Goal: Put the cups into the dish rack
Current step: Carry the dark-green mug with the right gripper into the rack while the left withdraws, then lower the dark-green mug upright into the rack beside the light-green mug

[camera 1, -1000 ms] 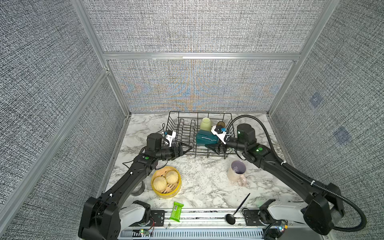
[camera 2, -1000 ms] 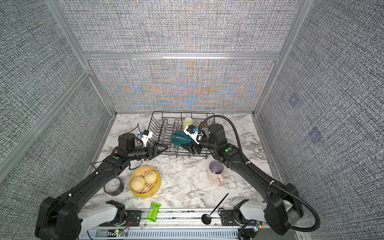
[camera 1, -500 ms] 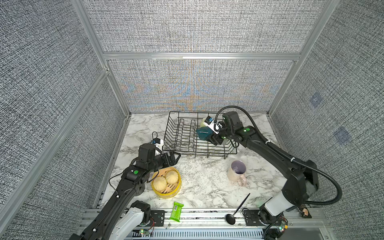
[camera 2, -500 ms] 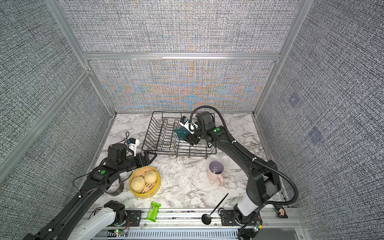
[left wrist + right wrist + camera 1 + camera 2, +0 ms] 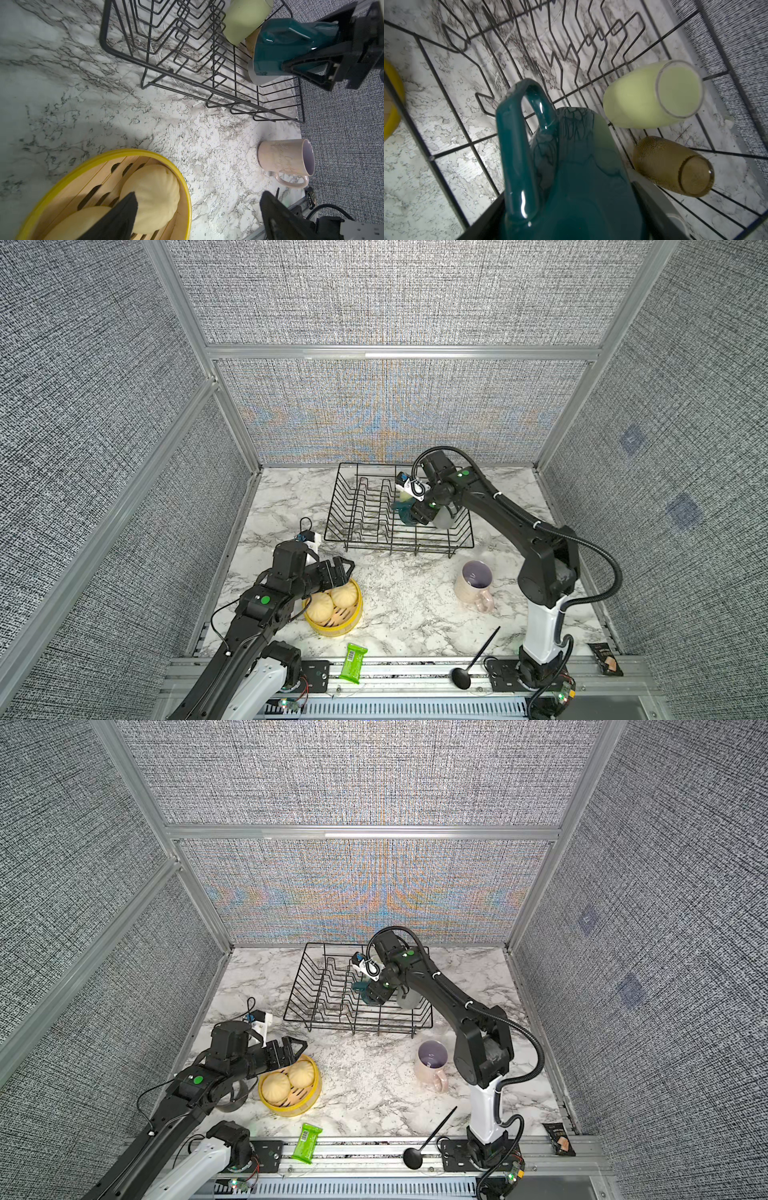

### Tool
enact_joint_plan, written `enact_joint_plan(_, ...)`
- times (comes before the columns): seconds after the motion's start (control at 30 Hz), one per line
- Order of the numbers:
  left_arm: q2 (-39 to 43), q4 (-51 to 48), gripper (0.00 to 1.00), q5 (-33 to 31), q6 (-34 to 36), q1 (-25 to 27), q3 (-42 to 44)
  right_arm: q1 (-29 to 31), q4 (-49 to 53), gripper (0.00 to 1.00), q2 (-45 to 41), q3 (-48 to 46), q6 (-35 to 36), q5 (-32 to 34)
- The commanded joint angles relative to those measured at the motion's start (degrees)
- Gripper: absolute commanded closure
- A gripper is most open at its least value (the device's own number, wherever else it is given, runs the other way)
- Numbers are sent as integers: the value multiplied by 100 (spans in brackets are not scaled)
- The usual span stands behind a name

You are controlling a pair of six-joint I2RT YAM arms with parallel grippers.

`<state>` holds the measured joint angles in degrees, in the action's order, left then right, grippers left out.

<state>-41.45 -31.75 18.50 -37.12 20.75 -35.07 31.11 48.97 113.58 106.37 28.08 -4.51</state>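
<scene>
Grey woven walls close in the marble worktop [image 5: 395, 601]. Toward its back sits the dish rack [image 5: 365, 510], and already inside its right end are the grey-white mug [image 5: 444, 519], the pale green cup [image 5: 643, 99] and the amber tumbler [image 5: 670, 166]. My right fingers [image 5: 409, 513] pinch the dark teal mug [image 5: 571, 166], tilted, low over that same end. My left fingers [image 5: 347, 572] hang spread and empty over the steamer basket [image 5: 332, 628]. I judge it roughly half done. The pink mug [image 5: 473, 585] waits on the worktop, and I cannot find the clear glass.
</scene>
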Motion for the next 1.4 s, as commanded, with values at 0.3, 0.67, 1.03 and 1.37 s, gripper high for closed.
enact_joint_plan(0.3, -267, 166, 7, -3, -29, -10, -165, 12, 869, 60, 1086, 1209, 363, 277)
enact_joint_plan(0.67, -215, 384, 7, 4, -189, -10, 176, 18, 1138, 59, 1868, 1987, 361, 297)
enact_joint_plan(1.03, -596, 570, 7, 63, 27, -11, 63, 15, 860, 47, 1992, 2026, 264, 582)
enact_joint_plan(1.37, -679, 625, 8, 300, -35, -10, 168, 30, 567, 38, 1899, 1946, 65, 769)
